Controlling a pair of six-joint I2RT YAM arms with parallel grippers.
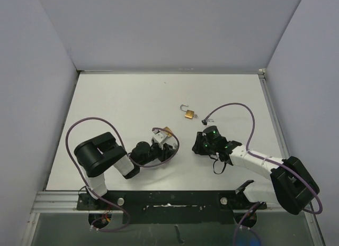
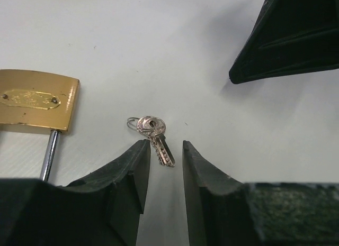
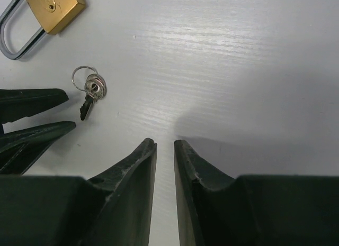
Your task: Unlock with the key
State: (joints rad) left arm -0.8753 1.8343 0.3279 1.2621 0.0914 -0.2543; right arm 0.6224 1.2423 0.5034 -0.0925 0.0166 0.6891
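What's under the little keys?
Only the white table shows around the keys, which lie flat on it. The patch right beneath them is covered by the keys themselves, so it cannot be seen.

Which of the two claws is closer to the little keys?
The left gripper: the keys lie right at its fingertips, while the right gripper sits farther off.

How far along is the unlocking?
Done: one of the two brass padlocks; from above, its steel shackle looks swung open, though unclearly. In hand: nothing; the left claw and right claw are open and empty, the small silver keys lying loose on the white table. Left: picking up the keys and unlocking the shut padlock beside them.
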